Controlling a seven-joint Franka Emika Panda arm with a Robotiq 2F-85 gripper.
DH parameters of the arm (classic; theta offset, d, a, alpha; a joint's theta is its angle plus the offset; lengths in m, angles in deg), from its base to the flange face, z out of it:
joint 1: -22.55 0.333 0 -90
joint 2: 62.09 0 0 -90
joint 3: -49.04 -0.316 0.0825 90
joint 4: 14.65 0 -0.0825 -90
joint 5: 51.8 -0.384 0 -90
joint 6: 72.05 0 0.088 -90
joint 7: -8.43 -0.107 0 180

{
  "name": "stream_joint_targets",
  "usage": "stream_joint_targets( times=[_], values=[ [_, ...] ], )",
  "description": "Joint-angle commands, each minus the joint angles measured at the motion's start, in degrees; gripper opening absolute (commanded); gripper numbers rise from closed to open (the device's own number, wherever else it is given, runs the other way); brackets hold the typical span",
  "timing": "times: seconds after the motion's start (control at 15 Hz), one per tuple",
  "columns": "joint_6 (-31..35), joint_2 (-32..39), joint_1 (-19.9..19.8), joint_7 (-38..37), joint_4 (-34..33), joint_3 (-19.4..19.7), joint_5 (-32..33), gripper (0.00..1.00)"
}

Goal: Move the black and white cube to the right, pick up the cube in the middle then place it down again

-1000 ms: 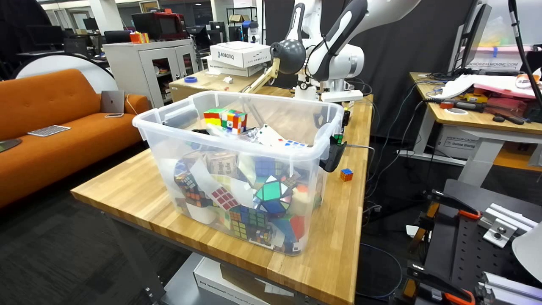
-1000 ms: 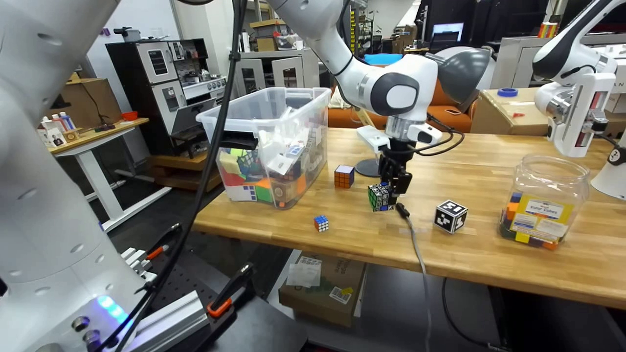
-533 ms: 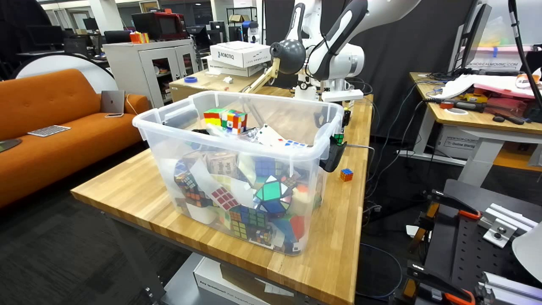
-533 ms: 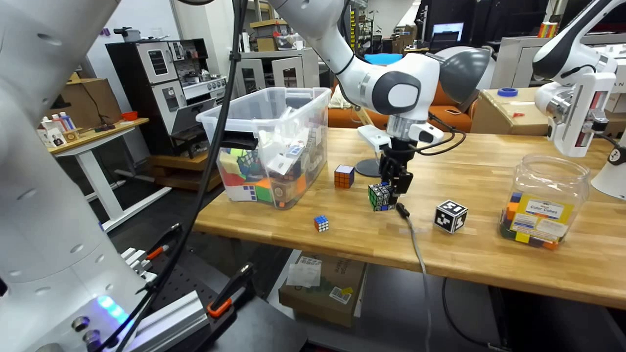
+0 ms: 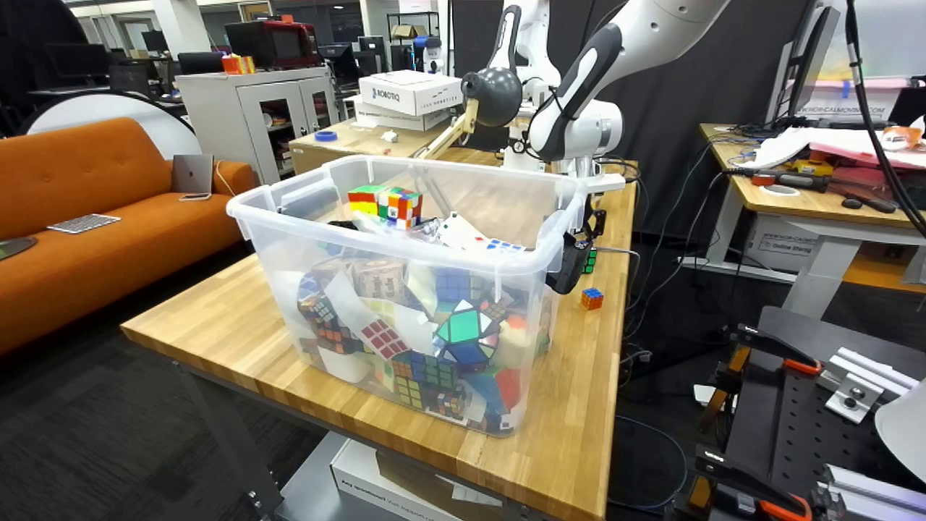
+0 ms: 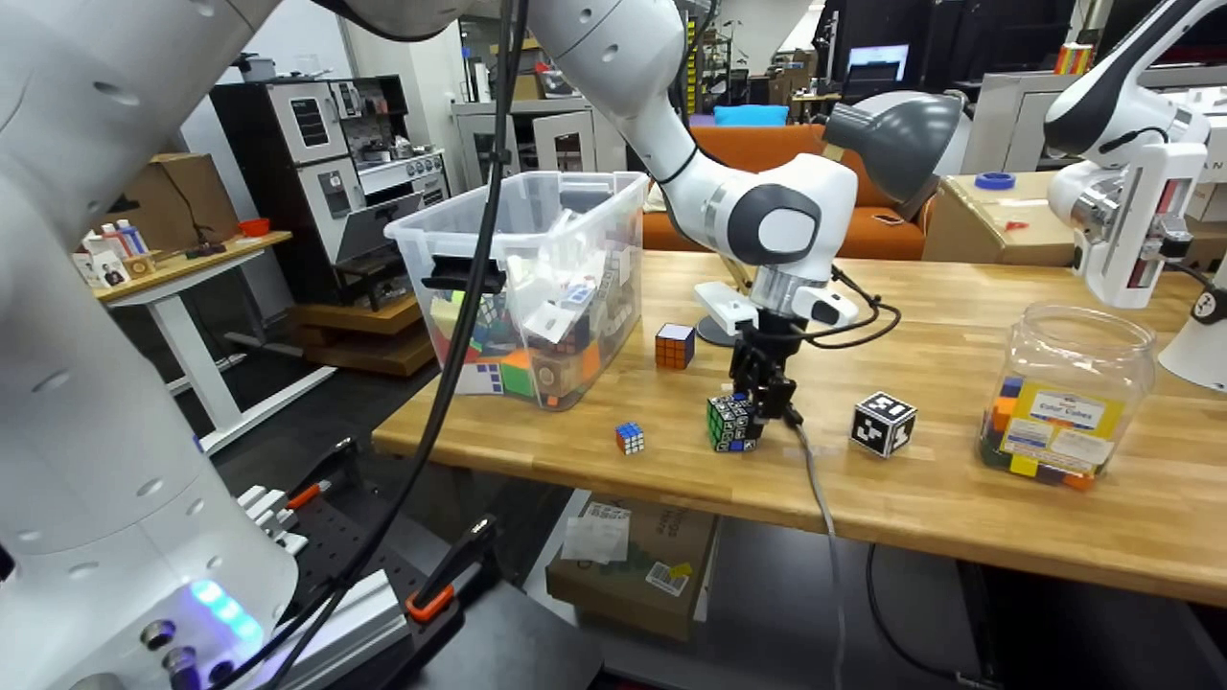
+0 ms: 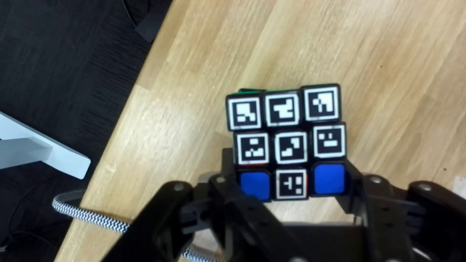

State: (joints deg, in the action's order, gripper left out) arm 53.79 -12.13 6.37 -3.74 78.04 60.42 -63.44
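A puzzle cube with black-and-white tags, blue stickers and a green side [image 6: 731,424], the cube in the middle, is clasped by my gripper [image 7: 291,178]. In the wrist view the two fingers press on its opposite sides and cover its lower corners. Its layers are slightly twisted. Whether its underside touches the table I cannot tell. In an exterior view only its green face [image 5: 590,261] shows past the clear bin. The black and white cube [image 6: 884,424] rests on the table to the right of the gripper, apart from it.
A small blue, white and red cube [image 6: 629,438] lies near the front edge. An orange cube with a white top [image 6: 675,346] is beside the clear bin [image 5: 325,233]. A cable [image 6: 810,460] ends close to the gripper. A jar [image 6: 1131,350] stands at right.
With the cube between its fingers, my gripper has come toward the table's front edge and slightly left in an exterior view. The other cubes have stayed put.
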Motion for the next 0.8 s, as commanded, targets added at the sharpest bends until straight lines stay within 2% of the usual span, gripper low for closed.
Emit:
stream_joint_targets(
  times=[0.0,0.07,0.13,0.2,0.33,0.73],
  values=[
    [-3.0,1.0,-0.5,0.5,-2.0,-0.3,0.6,0.37],
    [-3.1,0.9,-0.4,0.5,-2.0,-0.3,0.7,0.37],
    [-3.2,0.9,-0.3,0.4,-2.0,-0.2,0.8,0.71],
    [-2.9,0.7,-0.2,0.2,-1.7,-0.1,0.9,0.88],
    [-2.9,0.3,-0.3,0.5,-1.3,-0.2,0.8,0.99],
    [-2.0,0.1,-0.2,-0.1,-0.7,0.0,0.3,1.00]
  ],
)
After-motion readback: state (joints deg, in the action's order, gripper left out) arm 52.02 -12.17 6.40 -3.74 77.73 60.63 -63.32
